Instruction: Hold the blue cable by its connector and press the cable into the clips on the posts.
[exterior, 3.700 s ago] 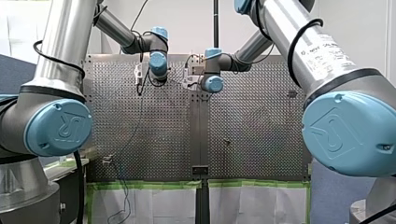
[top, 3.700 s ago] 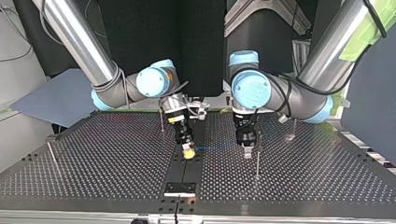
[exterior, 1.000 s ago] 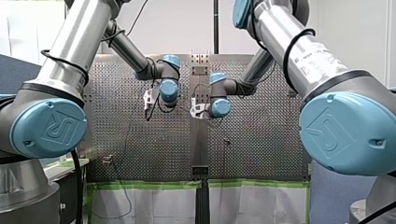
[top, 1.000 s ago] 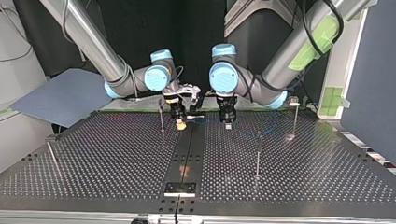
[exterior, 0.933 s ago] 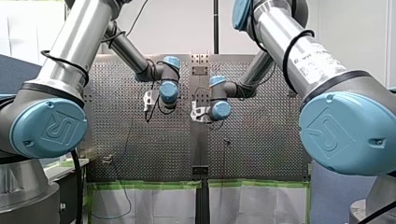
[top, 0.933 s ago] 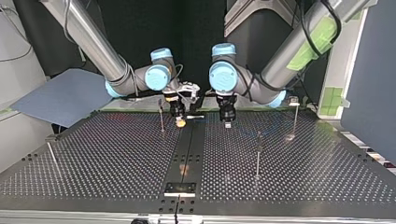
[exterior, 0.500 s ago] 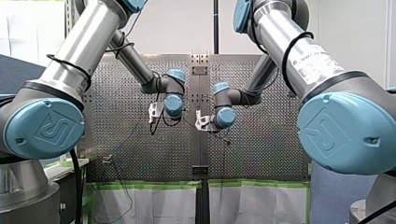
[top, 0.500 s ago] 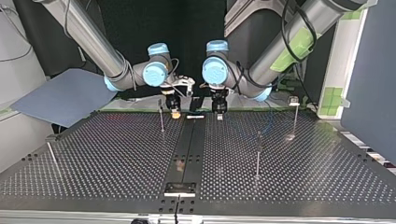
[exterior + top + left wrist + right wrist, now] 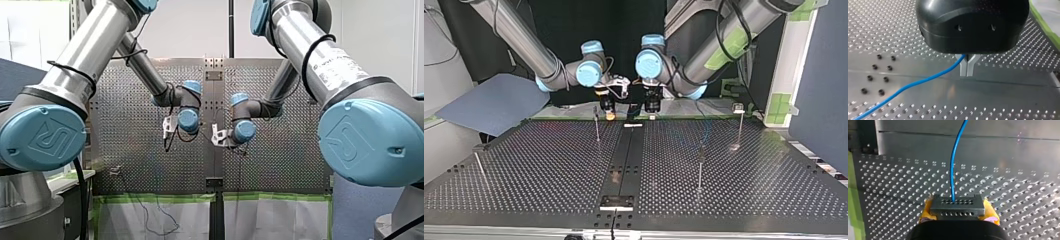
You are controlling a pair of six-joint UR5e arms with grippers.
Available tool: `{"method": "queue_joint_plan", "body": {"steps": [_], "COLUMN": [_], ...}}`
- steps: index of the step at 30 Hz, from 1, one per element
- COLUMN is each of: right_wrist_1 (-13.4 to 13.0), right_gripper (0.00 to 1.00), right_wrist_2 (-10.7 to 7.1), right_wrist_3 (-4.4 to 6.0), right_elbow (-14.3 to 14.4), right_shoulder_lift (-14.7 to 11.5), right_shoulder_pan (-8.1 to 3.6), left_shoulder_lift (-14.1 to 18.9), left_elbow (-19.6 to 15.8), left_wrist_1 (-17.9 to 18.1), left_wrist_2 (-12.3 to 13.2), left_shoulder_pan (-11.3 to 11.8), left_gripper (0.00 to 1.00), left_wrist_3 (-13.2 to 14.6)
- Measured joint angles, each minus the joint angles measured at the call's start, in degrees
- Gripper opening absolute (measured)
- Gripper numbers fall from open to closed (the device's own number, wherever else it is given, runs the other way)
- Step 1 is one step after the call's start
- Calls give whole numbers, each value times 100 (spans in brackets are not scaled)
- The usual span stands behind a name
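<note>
Now, held at two places

Your right gripper [image 9: 958,212] clamps the connector [image 9: 957,206]; the blue cable [image 9: 955,165] leaves it at twelve o'clock. Your left gripper [image 9: 967,68] pinches the blue cable. Top view: nearest post [image 9: 597,125] at the right gripper's eight o'clock.

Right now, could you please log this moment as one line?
right gripper: shut on connector | left gripper: shut on blue cable

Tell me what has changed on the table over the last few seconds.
Both grippers pulled back side by side from mid-table to its far edge in the top view: my right gripper, clamped on the connector, and my left gripper, closed on the blue cable. No grasp or release shows. The upright posts and the perforated table stayed as they were.
</note>
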Motion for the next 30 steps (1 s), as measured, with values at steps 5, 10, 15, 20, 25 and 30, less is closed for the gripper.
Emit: {"method": "queue_joint_plan", "body": {"steps": [5, 10, 15, 20, 25, 30], "right_wrist_1": [-218, -412, -601, -839, -996, -1115], "right_gripper": [0, 0, 0, 0, 0, 0], "right_wrist_2": [2, 23, 105, 169, 279, 409], "right_wrist_3": [30, 26, 15, 20, 7, -1], "right_elbow": [224, 450, 678, 930, 1172, 1375], "right_shoulder_lift": [0, 1, 2, 2, 1, 2], "right_shoulder_pan": [-59, -106, -129, -164, -184, -202], "left_shoulder_lift": [-198, -432, -674, -758, -829, -965], "left_elbow": [-2, -2, -2, -2, -2, -1], "left_wrist_1": [177, 388, 467, 509, 548, 627], "left_wrist_2": [43, 36, 24, 16, 14, 15], "left_shoulder_pan": [-86, -166, -223, -290, -373, -474], "left_gripper": [0, 0, 0, 0, 0, 0], "left_wrist_3": [4, -31, -83, -102, -133, -146]}}
